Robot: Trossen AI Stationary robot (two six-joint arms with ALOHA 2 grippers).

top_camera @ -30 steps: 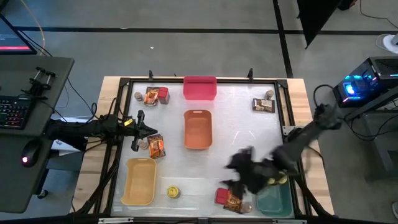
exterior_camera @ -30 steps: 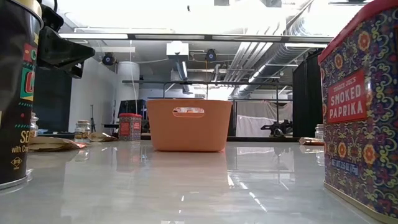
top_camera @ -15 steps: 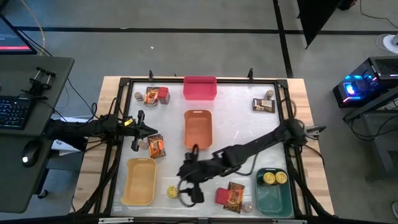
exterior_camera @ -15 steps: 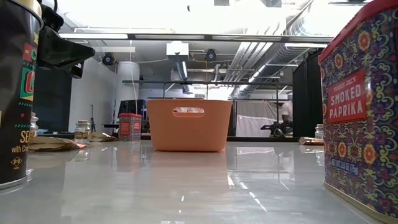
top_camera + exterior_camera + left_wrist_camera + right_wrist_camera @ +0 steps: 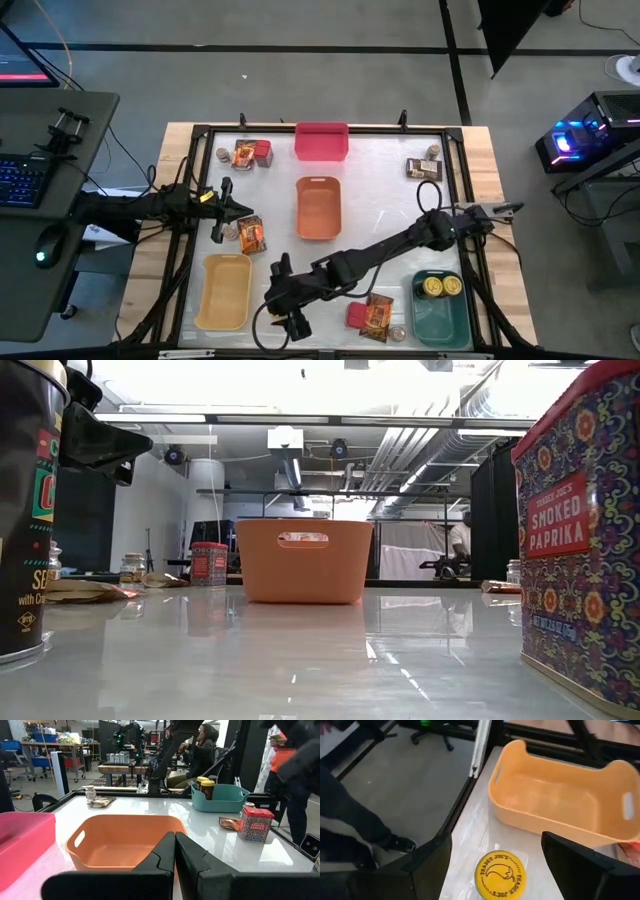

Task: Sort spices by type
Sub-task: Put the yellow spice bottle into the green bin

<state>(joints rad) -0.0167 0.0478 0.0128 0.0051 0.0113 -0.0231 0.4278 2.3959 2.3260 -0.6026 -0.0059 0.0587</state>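
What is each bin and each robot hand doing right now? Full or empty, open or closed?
right gripper: open, above the yellow-topped tin, not touching it
left gripper: shut, holding nothing, at the table's left edge
teal bin: holds two yellow-topped tins
orange bin: empty
yellow bin: empty
pink bin: looks empty

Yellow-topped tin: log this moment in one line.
right gripper: jaws open, above yellow-topped tin | tin: on table beside yellow bin | left gripper: shut, idle
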